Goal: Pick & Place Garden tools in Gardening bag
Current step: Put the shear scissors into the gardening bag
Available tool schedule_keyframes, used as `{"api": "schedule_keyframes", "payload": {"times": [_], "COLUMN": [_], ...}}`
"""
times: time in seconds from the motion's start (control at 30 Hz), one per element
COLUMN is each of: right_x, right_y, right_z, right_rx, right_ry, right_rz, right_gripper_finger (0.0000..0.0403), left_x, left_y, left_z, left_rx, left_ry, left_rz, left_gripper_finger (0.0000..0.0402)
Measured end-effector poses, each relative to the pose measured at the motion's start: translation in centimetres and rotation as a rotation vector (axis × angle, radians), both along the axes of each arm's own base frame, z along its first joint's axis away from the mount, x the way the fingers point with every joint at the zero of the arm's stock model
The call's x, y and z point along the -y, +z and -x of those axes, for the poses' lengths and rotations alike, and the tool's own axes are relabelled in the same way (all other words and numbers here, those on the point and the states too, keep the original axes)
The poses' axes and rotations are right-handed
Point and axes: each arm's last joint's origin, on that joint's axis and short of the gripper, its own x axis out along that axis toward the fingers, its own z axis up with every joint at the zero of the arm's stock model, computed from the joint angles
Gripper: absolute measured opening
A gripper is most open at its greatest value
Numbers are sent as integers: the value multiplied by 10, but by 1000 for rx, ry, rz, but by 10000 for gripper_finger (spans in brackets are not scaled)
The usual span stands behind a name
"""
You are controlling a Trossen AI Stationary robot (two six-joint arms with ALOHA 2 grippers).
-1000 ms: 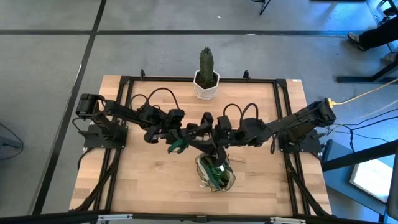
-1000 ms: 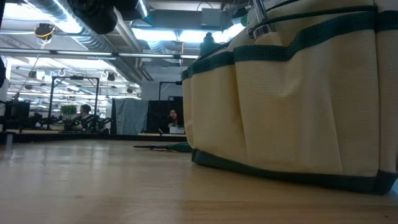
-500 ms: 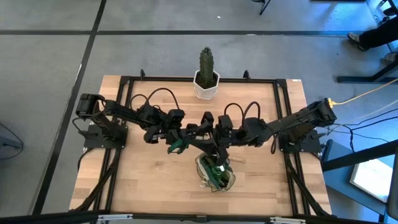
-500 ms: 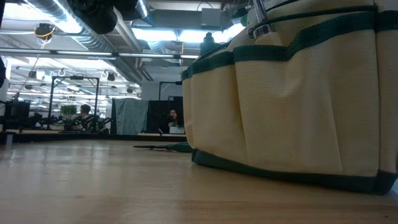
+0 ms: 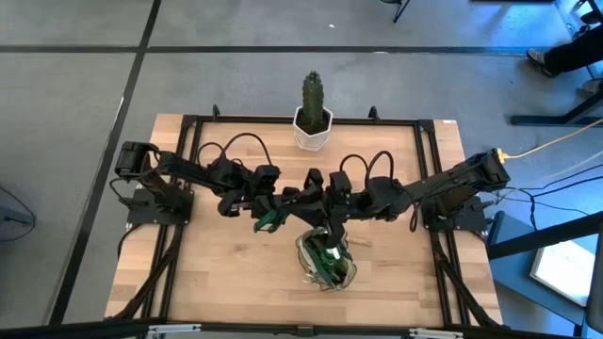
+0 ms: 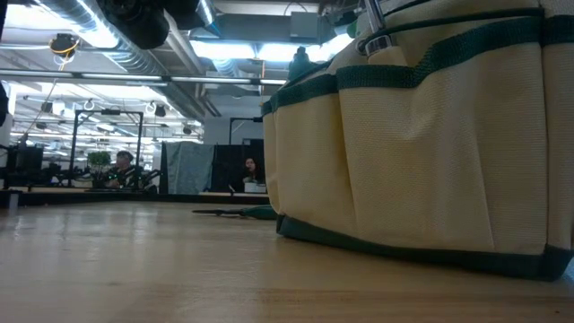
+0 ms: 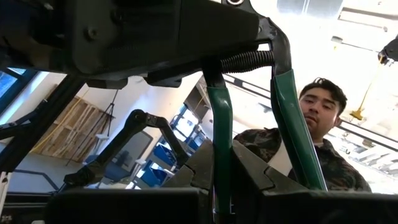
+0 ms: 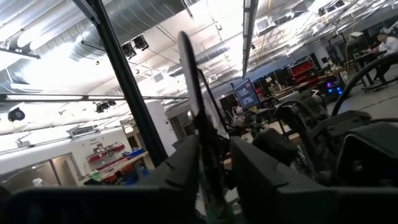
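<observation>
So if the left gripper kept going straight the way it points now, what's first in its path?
Likely the right arm, which fills the left wrist view just past the green-handled tool that the left gripper holds. Depth is hard to judge.

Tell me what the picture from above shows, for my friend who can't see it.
Two dark robot arms meet at the middle of a wooden table, the left gripper holding a green-handled tool, the right gripper over a small gardening bag with tools inside. A cactus in a white pot stands at the table's far edge.

Overhead and tabletop-level views share the gardening bag [image 5: 326,263]; wrist views face upward.
</observation>
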Motion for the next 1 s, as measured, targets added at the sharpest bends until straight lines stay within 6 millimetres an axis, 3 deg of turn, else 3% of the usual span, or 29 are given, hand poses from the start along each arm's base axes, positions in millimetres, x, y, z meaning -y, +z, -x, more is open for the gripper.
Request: {"api": "schedule_keyframes", "payload": {"times": [0.2,0.4,0.57,0.8,1.0], "right_x": [4,4,3,-3,-19], "right_y": [-1,-1,-4,9,14], "right_z": [-1,-2,-2,14,38], "right_rx": [-5,-13,-38,-97,-240], "right_ry": [42,35,40,90,128], "right_rz": [-12,-17,-28,-38,80], "right_gripper_finger": [17,14,14,14,14], "left_x": [0,-9,-25,-63,-75], "left_y": [-1,-3,-12,-51,-77], "left_z": [-1,-3,-6,-3,12], "left_rx": [-23,-84,-224,-439,-515], "left_ry": [0,-41,-80,111,167], "left_rz": [9,-14,-45,-4,5], "left_gripper_finger": [30,84,95,83,76]}}
